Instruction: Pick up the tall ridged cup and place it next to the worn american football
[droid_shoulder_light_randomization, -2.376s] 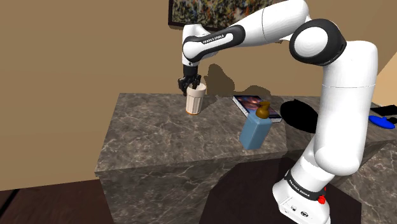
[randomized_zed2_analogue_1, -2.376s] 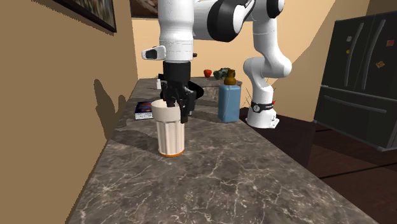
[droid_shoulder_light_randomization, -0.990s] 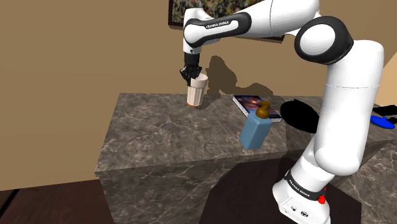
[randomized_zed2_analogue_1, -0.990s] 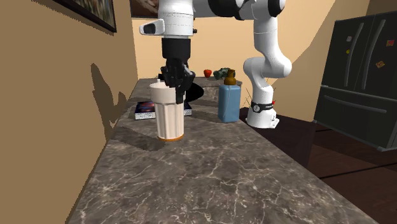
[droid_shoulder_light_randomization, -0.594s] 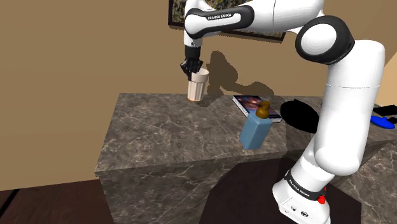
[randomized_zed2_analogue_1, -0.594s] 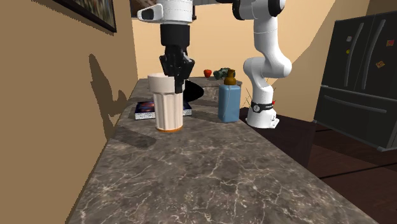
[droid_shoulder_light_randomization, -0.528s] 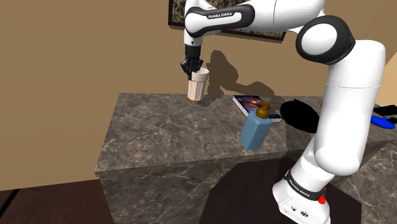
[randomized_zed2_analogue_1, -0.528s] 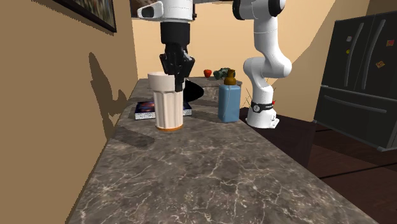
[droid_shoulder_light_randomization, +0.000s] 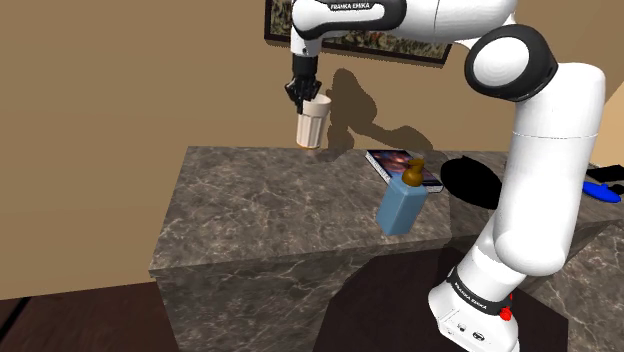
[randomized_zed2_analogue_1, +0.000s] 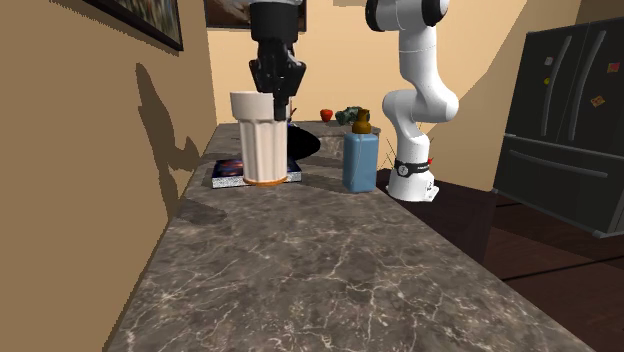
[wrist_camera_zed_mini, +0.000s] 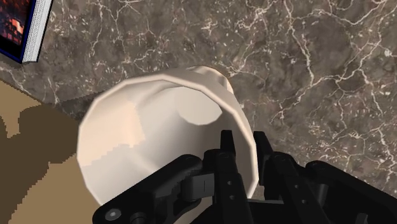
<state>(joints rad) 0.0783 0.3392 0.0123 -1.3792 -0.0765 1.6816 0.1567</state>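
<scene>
The tall ridged cup (droid_shoulder_light_randomization: 311, 124) is cream-white with an orange base and hangs in the air above the dark marble counter (droid_shoulder_light_randomization: 270, 215), near the tan wall. My black gripper (droid_shoulder_light_randomization: 303, 92) is shut on the cup's rim, one finger inside and one outside. In the second exterior view the cup (randomized_zed2_analogue_1: 259, 138) hangs upright under the gripper (randomized_zed2_analogue_1: 275, 92), its base above the counter. The wrist view looks down into the open cup (wrist_camera_zed_mini: 153, 137), with the fingers (wrist_camera_zed_mini: 230, 156) clasping its wall. No football is visible.
A blue bottle with a brown cap (droid_shoulder_light_randomization: 402, 200) stands on the counter near the stand. A book (droid_shoulder_light_randomization: 400, 167) lies flat behind it, by the wall. A framed picture (droid_shoulder_light_randomization: 350, 30) hangs above. A dark fridge (randomized_zed2_analogue_1: 565, 120) stands at the second exterior view's right.
The gripper has lifted the cup straight up off the counter; it hangs higher now than half a second ago. The bottle and book have not moved.
</scene>
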